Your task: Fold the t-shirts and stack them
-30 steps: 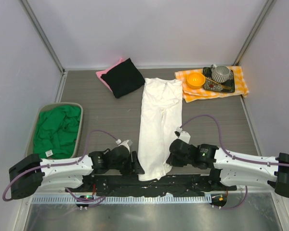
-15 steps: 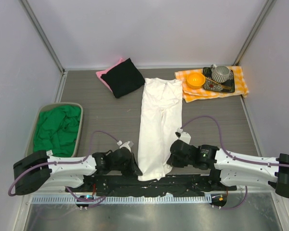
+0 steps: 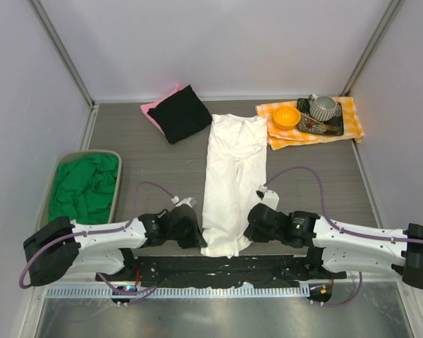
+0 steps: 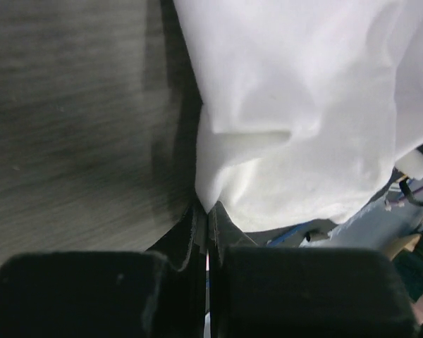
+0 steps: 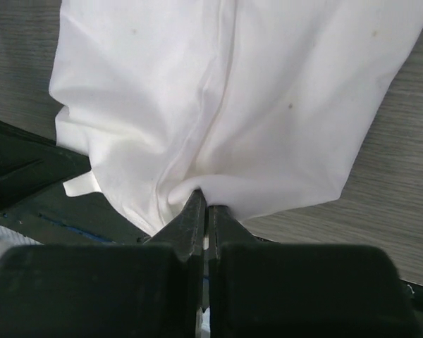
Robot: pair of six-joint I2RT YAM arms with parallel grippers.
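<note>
Two wrist views only: left gripper (image 4: 203, 213), right gripper (image 5: 204, 201) pinch t-shirt (image 4: 296, 105).

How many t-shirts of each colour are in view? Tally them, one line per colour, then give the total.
White t-shirt: 1
Black t-shirt: 1
Pink t-shirt: 1
Green t-shirt: 1
Total: 4

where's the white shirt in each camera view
top external: white t-shirt lies lengthwise mid-table, near hem held by left end effector and right end effector.
left wrist: white t-shirt fills upper right, corner pinched at bottom centre.
right wrist: white t-shirt fills the top, hem pinched at bottom centre.
shared landmark: grey wood-grain table.
</note>
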